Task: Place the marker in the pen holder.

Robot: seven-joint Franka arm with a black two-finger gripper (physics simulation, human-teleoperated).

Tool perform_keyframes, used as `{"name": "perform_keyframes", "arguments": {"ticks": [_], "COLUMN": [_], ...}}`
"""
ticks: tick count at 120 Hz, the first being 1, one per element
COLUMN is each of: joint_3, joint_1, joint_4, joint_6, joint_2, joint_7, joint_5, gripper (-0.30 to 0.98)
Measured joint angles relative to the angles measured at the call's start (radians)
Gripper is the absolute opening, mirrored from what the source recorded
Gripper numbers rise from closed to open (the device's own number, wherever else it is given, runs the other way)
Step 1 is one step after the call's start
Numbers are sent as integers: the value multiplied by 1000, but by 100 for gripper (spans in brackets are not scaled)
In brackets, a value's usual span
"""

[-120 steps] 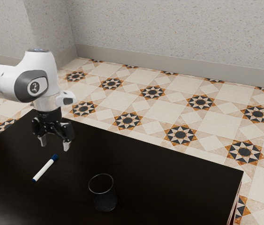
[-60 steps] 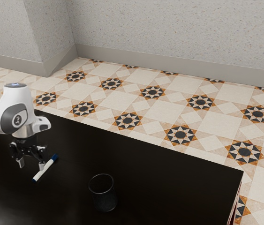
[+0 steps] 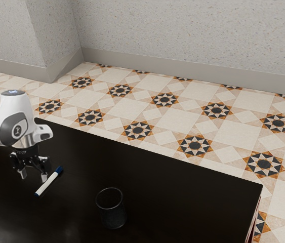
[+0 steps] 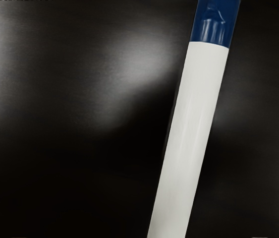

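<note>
My gripper (image 3: 33,177) stands open low over the table in the exterior view, its two fingertips well apart with nothing between them. The white marker (image 3: 48,184) with a blue cap lies on the tabletop, close beside the fingertip on the exterior view's right. Seen from the wrist, the marker (image 4: 189,134) stretches long and near under the hand, its blue cap at one end. A dark, round pen holder (image 3: 113,212) stands upright towards the exterior view's right from the marker, apart from both marker and gripper.
The black table (image 3: 172,187) carries these things, and its far edge runs behind them down to a corner at the exterior view's right. Beyond it lie patterned floor tiles (image 3: 165,99) and a speckled wall (image 3: 182,35).
Over the last second my hand has come down and towards the exterior view's left, near the marker. Its latest shift is small. Marker and pen holder have stayed put.
</note>
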Motion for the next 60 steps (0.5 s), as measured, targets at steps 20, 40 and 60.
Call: {"name": "perform_keyframes", "arguments": {"ticks": [20, 40, 60], "joint_3": [0, 2, 2], "joint_1": [-70, -118, -92], "joint_4": [0, 1, 1], "joint_6": [6, 8, 10], "joint_2": [1, -1, 3], "joint_7": [8, 16, 28], "joint_5": [-7, -9, -15], "gripper": [58, 58, 58]}}
